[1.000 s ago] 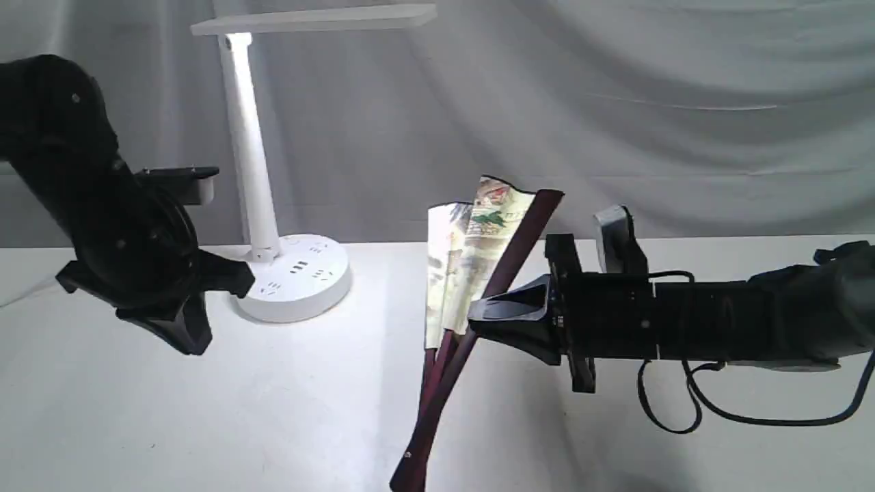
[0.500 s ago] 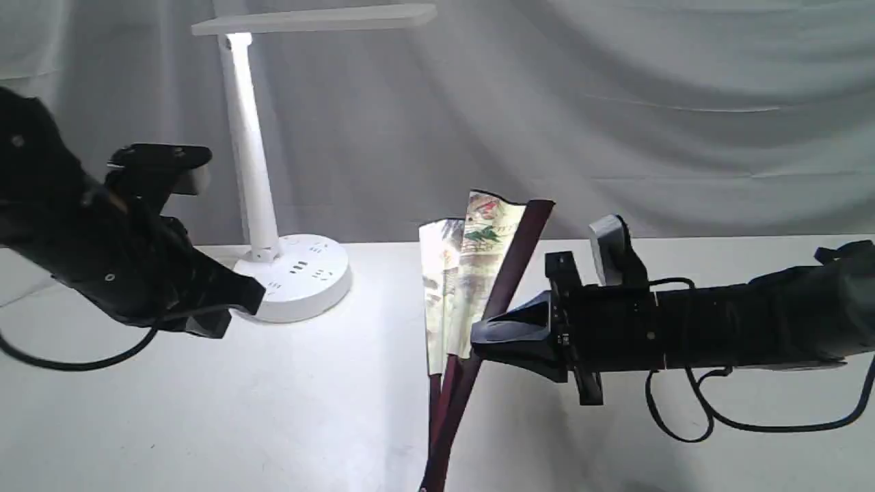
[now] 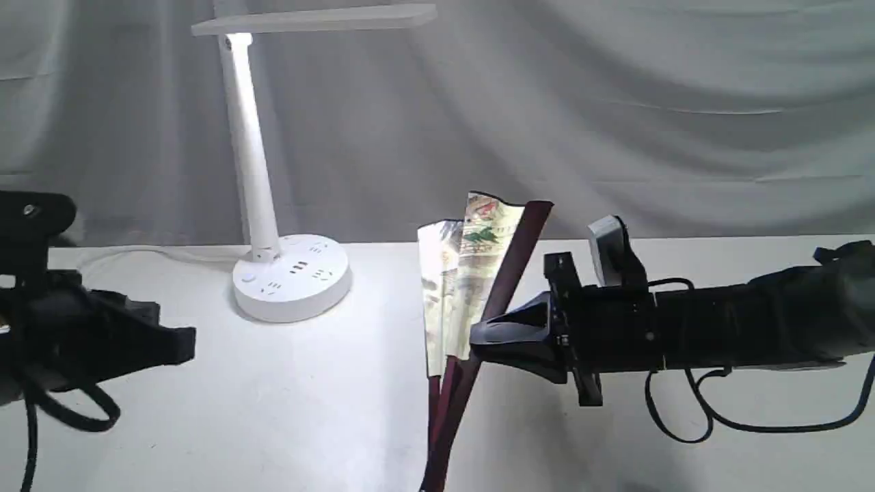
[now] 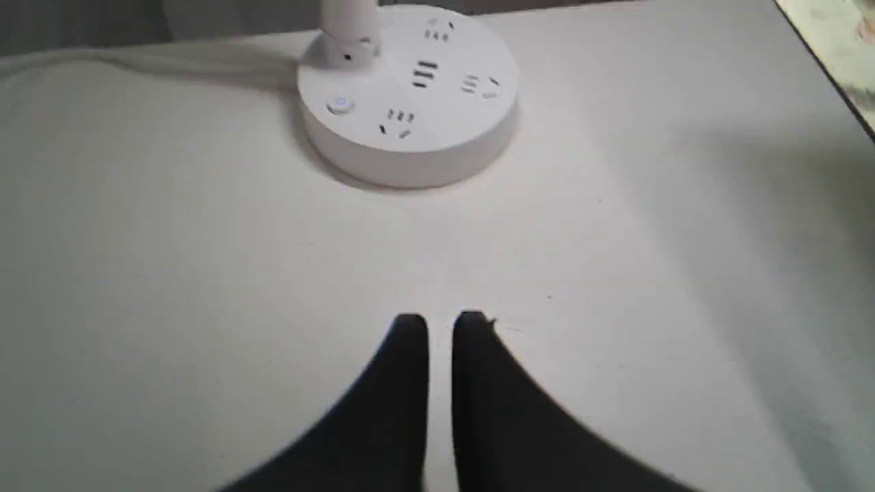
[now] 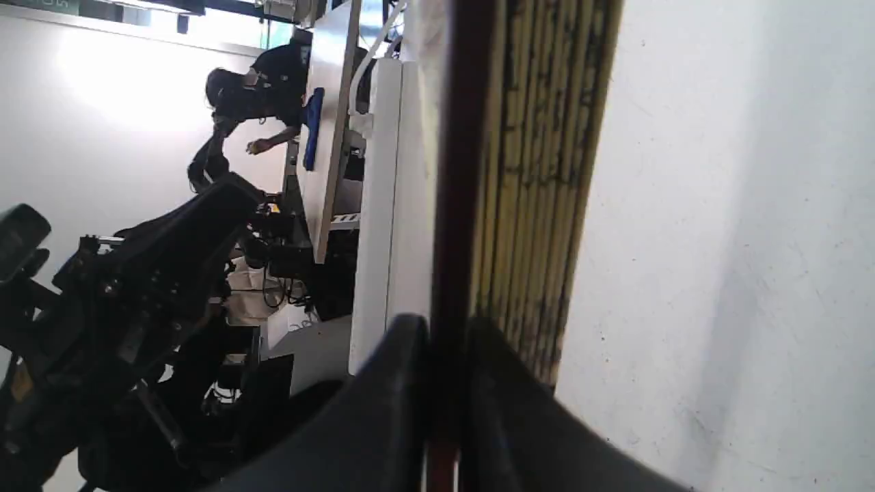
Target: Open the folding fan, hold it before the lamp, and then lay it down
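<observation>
The folding fan [image 3: 472, 273] stands nearly upright at the table's middle. It is only partly spread: a few cream painted pleats show beside a dark maroon rib. My right gripper [image 3: 478, 342] reaches in from the right and is shut on that rib [image 5: 458, 171], with the stacked pleats [image 5: 540, 171] beside it. The white lamp [image 3: 249, 157] stands at the back left on its round base [image 4: 410, 96], its bar head lit. My left gripper [image 3: 184, 345] hovers low at the far left, shut and empty [image 4: 441, 324], pointing toward the lamp base.
A grey cloth backdrop [image 3: 649, 102] hangs behind the white table [image 3: 287, 410]. The lamp's cord [image 3: 137, 253] trails left along the table's back edge. A black cable [image 3: 683, 417] loops under my right arm. A corner of the fan [image 4: 841, 48] shows in the left wrist view.
My left arm has drawn back from the lamp base, moving up and out to the far left. The fan sank slightly and turned more upright early on, then stayed still in the right gripper.
</observation>
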You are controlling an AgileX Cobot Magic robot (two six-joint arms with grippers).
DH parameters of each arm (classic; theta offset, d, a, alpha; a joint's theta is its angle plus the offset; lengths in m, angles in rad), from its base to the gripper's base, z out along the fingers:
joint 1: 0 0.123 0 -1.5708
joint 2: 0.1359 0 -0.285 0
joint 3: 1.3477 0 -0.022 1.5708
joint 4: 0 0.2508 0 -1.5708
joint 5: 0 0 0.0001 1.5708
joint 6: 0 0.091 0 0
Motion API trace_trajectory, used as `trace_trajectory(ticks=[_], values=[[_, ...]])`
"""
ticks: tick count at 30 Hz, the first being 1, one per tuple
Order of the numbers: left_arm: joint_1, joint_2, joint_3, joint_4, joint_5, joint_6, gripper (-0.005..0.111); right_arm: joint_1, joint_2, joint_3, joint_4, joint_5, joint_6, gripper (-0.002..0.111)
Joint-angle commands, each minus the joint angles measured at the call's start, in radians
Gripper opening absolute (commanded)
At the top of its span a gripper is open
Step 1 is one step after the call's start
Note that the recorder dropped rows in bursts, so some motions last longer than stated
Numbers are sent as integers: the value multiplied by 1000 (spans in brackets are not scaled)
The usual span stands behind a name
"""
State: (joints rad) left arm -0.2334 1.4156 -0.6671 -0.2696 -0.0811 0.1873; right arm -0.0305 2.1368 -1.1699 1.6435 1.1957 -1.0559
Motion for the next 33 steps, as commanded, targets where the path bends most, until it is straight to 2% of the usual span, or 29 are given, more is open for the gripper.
trace_trajectory(ticks=[1,5,10,13,17,20,26,30,33], values=[[-6,-29,98,-13,-198,-31,4,-1,-17,5,3,25,-6,0],[-6,-29,190,56,-334,-80,4,-1,-17,5,3,25,-6,0],[-6,-29,267,285,-541,-345,4,-1,-17,5,3,25,-6,0],[-6,-24,265,370,-553,-464,4,-1,-17,5,3,25,-6,0],[-4,28,265,370,-576,-582,5,-1,-17,5,4,25,-4,0],[-4,100,263,402,-629,-693,17,-1,-17,5,4,25,-4,0],[-4,236,137,788,-639,-1141,51,-1,-17,5,4,25,-4,0],[-4,322,20,984,-649,-1415,53,-1,-17,5,4,25,-4,0],[-4,374,-53,1057,-648,-1574,53,-1,-17,5,4,25,-4,0]])
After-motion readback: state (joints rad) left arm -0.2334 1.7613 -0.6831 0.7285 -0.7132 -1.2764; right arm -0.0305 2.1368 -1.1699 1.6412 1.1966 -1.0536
